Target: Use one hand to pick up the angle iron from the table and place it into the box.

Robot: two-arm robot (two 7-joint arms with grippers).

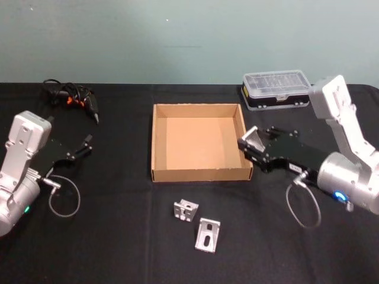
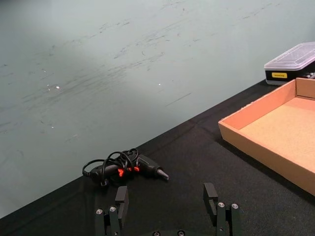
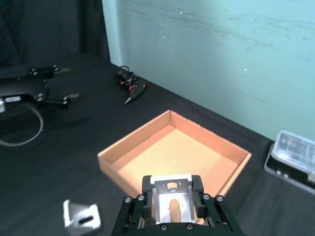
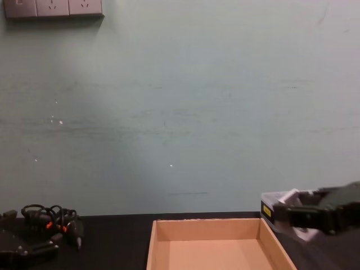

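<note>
A pale teal wall [image 1: 189, 35] backs the flat black matte bench [image 1: 118, 236] in front of you; on it sits the wide shallow tan cardboard box [image 1: 198, 174], open-topped and with nothing inside; your black-fingered right gripper [image 1: 247, 144] is pinching a bent silver metal angle iron [image 3: 171, 204] with a slot in its face, jaws pressed against its two sides; the pick looks done, since the piece is off the bench and hangs at the box's right wall, about over the rim; what is left, as I judge it, is to carry it a little further over the box floor, lower it and let go; the right arm reaches in from the right, forearm low and nearly level, gripper pointing toward the box; your left gripper [image 2: 166, 196] rests parked well to the left of the box, jaws spread and holding nothing; one silver slotted bracket [image 1: 186, 209] and a second bracket [image 1: 208, 234] of the same kind lie on the bench just in front of the box; a black plastic case with a clear lid [image 1: 276, 90] stands behind the right arm.
</note>
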